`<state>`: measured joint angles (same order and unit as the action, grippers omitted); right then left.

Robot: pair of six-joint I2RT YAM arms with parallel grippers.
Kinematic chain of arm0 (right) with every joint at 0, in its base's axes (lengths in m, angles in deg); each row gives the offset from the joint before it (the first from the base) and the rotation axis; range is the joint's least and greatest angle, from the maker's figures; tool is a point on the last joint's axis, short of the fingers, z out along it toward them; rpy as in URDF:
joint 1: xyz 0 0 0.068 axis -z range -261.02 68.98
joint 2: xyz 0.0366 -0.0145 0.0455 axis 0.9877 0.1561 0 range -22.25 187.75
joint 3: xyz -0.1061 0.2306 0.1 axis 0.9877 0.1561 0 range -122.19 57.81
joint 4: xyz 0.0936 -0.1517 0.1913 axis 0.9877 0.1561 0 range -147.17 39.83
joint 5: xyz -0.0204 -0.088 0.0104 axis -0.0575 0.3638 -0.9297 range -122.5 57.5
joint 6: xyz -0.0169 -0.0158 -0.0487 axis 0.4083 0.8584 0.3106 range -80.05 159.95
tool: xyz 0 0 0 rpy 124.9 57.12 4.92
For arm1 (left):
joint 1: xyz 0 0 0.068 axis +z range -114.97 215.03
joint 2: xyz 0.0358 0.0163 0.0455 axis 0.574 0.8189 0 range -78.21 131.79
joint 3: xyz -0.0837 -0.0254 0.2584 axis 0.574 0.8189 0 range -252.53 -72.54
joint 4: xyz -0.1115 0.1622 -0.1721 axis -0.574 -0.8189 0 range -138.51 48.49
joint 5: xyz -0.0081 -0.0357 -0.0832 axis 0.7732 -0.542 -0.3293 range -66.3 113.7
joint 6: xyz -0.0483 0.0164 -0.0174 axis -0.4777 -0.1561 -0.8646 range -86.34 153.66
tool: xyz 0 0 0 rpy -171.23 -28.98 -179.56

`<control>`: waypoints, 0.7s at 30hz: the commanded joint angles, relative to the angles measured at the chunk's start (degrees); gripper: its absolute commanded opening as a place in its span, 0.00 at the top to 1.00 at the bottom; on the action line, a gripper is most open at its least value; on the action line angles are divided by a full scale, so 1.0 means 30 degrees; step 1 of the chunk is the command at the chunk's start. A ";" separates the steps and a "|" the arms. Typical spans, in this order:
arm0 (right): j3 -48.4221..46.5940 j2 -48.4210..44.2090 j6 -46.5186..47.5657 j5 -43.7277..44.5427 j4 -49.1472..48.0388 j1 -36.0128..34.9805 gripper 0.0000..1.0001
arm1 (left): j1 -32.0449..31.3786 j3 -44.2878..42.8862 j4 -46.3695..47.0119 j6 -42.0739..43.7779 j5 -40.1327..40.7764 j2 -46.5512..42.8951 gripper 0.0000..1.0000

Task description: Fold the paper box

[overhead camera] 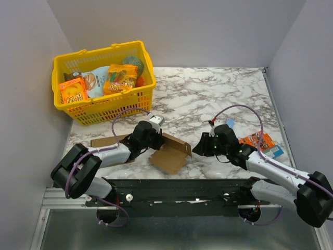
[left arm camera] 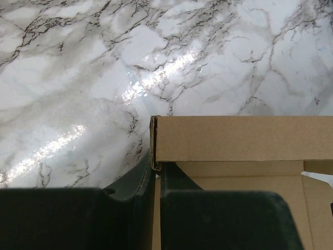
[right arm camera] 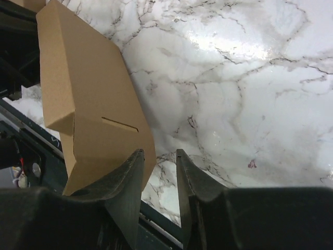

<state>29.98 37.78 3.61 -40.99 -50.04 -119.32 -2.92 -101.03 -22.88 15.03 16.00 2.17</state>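
Note:
The paper box (overhead camera: 170, 152) is a brown creased cardboard piece lying partly folded near the table's front edge, between the two arms. My left gripper (overhead camera: 157, 139) is shut on the corner of its raised side wall. In the left wrist view the jaws (left arm camera: 157, 166) pinch that doubled wall edge, and the box (left arm camera: 239, 138) spreads to the right. My right gripper (overhead camera: 197, 149) sits just right of the box. In the right wrist view it (right arm camera: 159, 152) is open a narrow gap with only marble between the fingers. The box (right arm camera: 88, 99), with a slot cut in it, lies beside its left finger.
A yellow basket (overhead camera: 63, 107) of snack packs stands at the back left. A flat brown cardboard strip (overhead camera: 104, 141) lies under the left arm. An orange packet (overhead camera: 257, 139) and a blue one (overhead camera: 274, 151) lie at the right. The black front rail (overhead camera: 177, 187) runs below.

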 commanded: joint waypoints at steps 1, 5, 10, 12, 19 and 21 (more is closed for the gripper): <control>0.0547 -0.1841 0.0247 -0.0450 0.1488 -0.0123 0.60 | 0.0317 0.0531 0.1492 0.0059 -0.2000 -0.0572 1.00; 0.0694 -0.2489 0.0627 -0.0831 0.1314 -0.0123 0.60 | 0.0376 0.0766 0.1962 0.0029 -0.2499 -0.0660 1.00; 0.0753 -0.2637 0.1945 -0.1735 0.0379 -0.0123 0.61 | 0.0434 0.0854 0.2080 -0.0058 -0.2647 -0.0807 1.00; 0.0869 -0.2753 0.2529 -0.2439 -0.0121 -0.0123 0.61 | 0.0435 0.0854 0.2051 -0.0088 -0.2647 -0.0865 1.00; 0.1778 -0.4040 0.3118 -0.5135 -0.1674 -0.0123 0.61 | 0.0523 0.0854 0.1963 -0.0176 -0.2529 -0.0778 1.00; 0.1924 -0.4364 0.3089 -0.5371 -0.1763 -0.0123 0.61 | 0.0493 0.0825 0.1963 -0.0146 -0.2558 -0.0748 1.00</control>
<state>34.48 27.16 11.07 -51.77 -51.92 -119.32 -1.72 -98.82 -18.38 14.94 9.68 0.75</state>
